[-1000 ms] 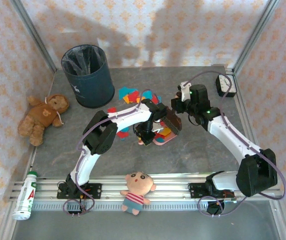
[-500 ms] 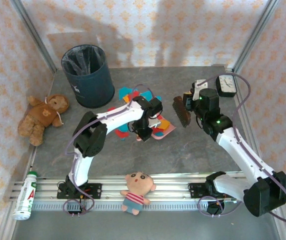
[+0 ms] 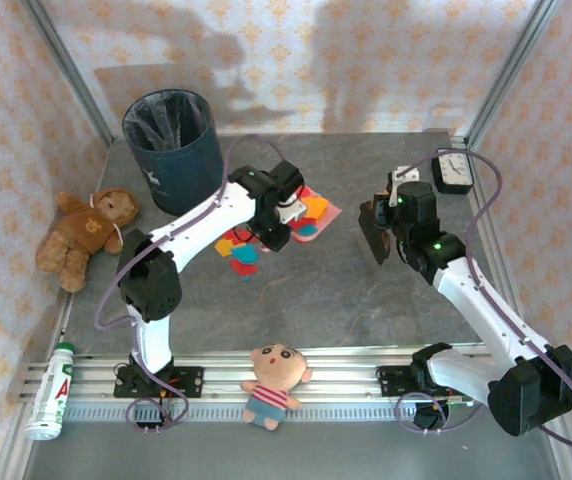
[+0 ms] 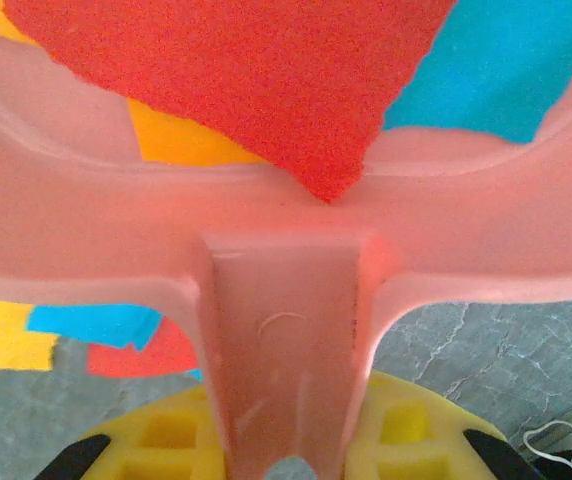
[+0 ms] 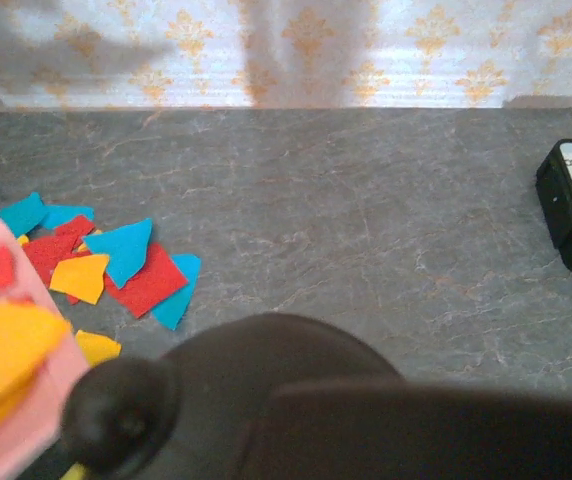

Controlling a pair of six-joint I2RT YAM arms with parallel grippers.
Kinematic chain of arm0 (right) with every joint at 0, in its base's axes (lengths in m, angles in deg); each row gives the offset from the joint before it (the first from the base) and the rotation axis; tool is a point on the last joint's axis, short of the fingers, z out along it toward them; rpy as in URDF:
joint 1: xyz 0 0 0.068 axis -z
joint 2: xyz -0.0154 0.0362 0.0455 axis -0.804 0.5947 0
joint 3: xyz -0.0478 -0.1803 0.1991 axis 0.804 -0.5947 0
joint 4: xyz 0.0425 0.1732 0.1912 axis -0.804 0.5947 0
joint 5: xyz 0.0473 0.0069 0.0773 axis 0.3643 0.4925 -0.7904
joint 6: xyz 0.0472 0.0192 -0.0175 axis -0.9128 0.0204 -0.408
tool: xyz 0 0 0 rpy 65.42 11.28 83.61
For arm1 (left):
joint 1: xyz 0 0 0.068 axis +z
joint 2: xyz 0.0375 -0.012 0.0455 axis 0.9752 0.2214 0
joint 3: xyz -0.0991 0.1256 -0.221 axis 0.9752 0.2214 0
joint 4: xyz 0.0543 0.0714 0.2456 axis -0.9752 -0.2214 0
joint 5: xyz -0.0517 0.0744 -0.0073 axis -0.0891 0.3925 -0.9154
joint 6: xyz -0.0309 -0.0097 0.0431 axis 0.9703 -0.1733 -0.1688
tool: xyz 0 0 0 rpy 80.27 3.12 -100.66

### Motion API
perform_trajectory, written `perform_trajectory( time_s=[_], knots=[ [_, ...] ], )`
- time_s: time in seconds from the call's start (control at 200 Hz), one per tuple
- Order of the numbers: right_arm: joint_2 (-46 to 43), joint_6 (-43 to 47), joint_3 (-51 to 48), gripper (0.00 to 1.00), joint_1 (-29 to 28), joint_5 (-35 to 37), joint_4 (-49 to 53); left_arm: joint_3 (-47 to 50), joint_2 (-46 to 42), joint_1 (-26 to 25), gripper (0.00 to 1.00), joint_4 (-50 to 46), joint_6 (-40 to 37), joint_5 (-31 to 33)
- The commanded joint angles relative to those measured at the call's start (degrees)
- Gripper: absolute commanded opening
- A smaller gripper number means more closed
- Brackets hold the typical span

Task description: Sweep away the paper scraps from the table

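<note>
The left tool (image 3: 274, 218) is clenched on the handle of a pink plastic dustpan (image 3: 318, 210). In the left wrist view its yellow pads (image 4: 406, 440) sit on either side of that handle. The pan is between a dark blue cylindrical waste bin (image 3: 176, 150) and the right arm. It carries several small flat red, blue, orange and yellow paper scraps (image 4: 246, 80). More scraps lie in a loose cluster on the dark grey mottled stone-look counter (image 3: 366, 300), just near-left of the pan.

The right tool (image 3: 391, 212) is clenched around a dark hand brush (image 3: 374, 232), to the right of the dustpan and apart from it. A black square clock (image 3: 453, 170) is at the far right corner. A brown teddy bear (image 3: 86, 235) lies at the left edge. A cartoon doll (image 3: 274, 380) rests on the front rail.
</note>
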Motion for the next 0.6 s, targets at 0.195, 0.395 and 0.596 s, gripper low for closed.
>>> perform_trajectory(
  time_s=[0.195, 0.395, 0.596],
  knots=[
    [-2.0, -2.7, -1.8, 0.00, -0.3, -5.0, -1.2, -10.1, -1.4, 7.5, 0.00, -6.4, -1.8, 2.9],
    [-1.8, -3.0, -2.0, 0.00, -0.2, -6.2, -1.1, -17.7, -0.3, 10.8, 0.00, -8.1, -0.6, 1.1],
    [-0.5, -3.6, -1.5, 0.00, -0.2, -7.9, -0.5, -27.3, 3.7, 13.2, 0.00, -11.2, 1.0, -0.1]
  ],
)
